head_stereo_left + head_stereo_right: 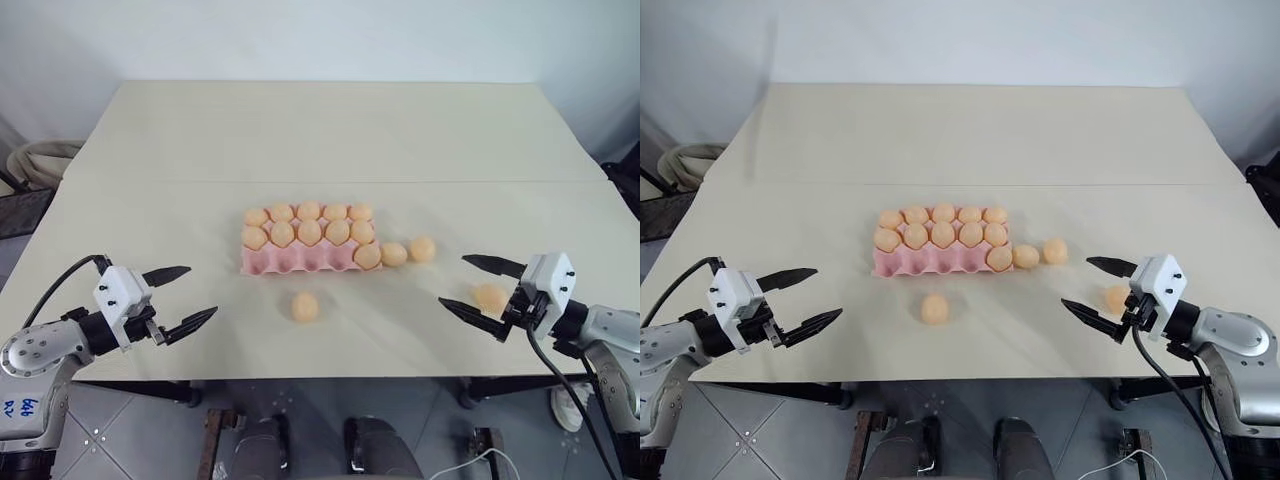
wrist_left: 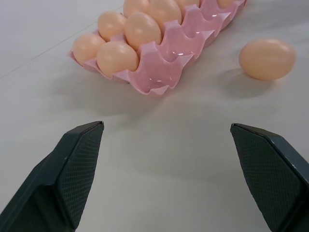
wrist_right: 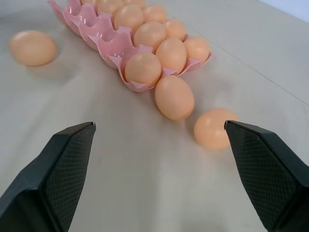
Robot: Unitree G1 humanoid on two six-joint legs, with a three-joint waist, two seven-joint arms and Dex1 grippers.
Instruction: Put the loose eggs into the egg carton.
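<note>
Looking down at the table (image 1: 330,130), I saw the pink egg carton (image 1: 300,262) in the middle and four loose eggs lying around it. One egg (image 1: 305,307) sat alone in front of the carton. Two more, a near egg (image 1: 394,254) and a far egg (image 1: 422,249), lay side by side just past the carton's right end. The last egg (image 1: 490,297) lay close by my right fingers (image 1: 478,287).

The eggs looked small, smooth and round, so I guessed they would be light, slippery, quick to roll and maybe easy to crack. I thought the best hold was across the fat middle, with a soft squeeze, not at the pointy ends.

The carton had three rows of cups. The two back rows were full of eggs. In the front row just the cup at the right end held an egg (image 1: 367,256), and the four cups beside it were bare. That looked like four cups for four eggs.

My left fingers (image 1: 185,297) were spread wide and held nothing. My right fingers were spread wide too, with nothing between them.
</note>
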